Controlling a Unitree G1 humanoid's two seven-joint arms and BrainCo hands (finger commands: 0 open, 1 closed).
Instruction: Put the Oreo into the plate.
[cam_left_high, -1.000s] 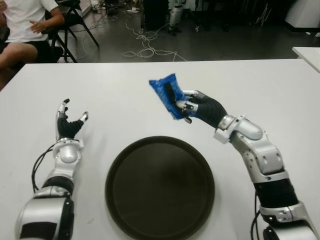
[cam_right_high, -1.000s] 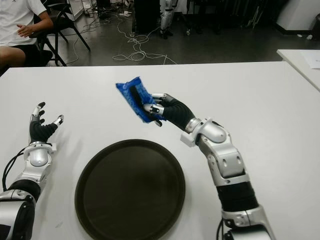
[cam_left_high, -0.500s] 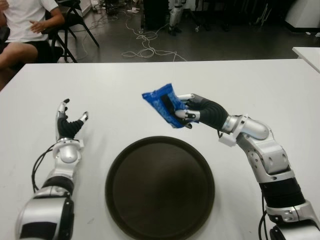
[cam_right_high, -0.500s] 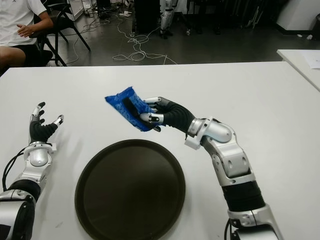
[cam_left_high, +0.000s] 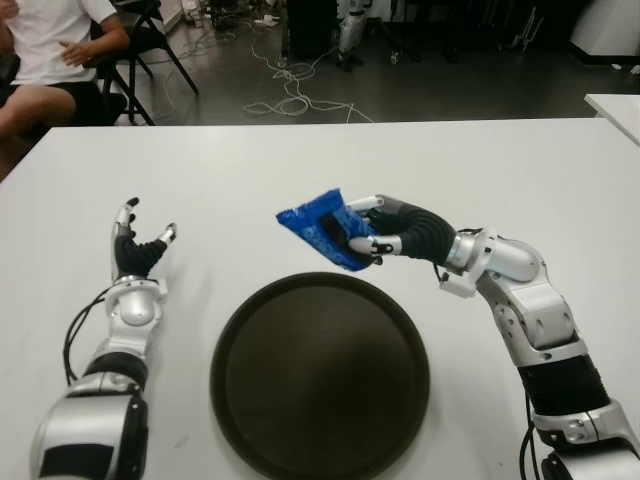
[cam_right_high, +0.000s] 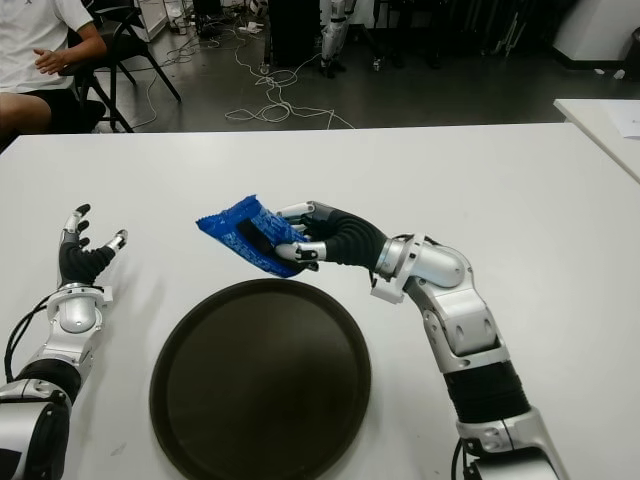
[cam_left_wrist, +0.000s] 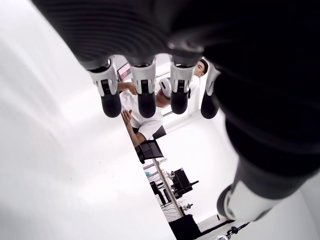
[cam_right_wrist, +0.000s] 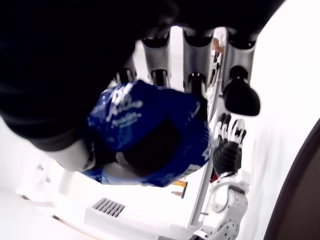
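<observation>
A blue Oreo packet (cam_left_high: 322, 229) hangs in the air just beyond the far rim of the round dark plate (cam_left_high: 320, 374), with my right hand (cam_left_high: 372, 230) shut on it. Up close in the right wrist view, the packet (cam_right_wrist: 150, 132) sits between the curled fingers and thumb, and the plate's edge (cam_right_wrist: 300, 190) shows at one side. My left hand (cam_left_high: 137, 245) is above the white table (cam_left_high: 500, 170) to the left of the plate, fingers spread, holding nothing.
A seated person (cam_left_high: 50, 60) and chairs are past the table's far left corner. Cables (cam_left_high: 290, 95) lie on the floor beyond the far edge. Another white table's corner (cam_left_high: 615, 110) shows at the far right.
My right hand has carried the Oreo packet left and lower, tilting it flatter, closer to the plate's far rim. The left hand has stayed put.
</observation>
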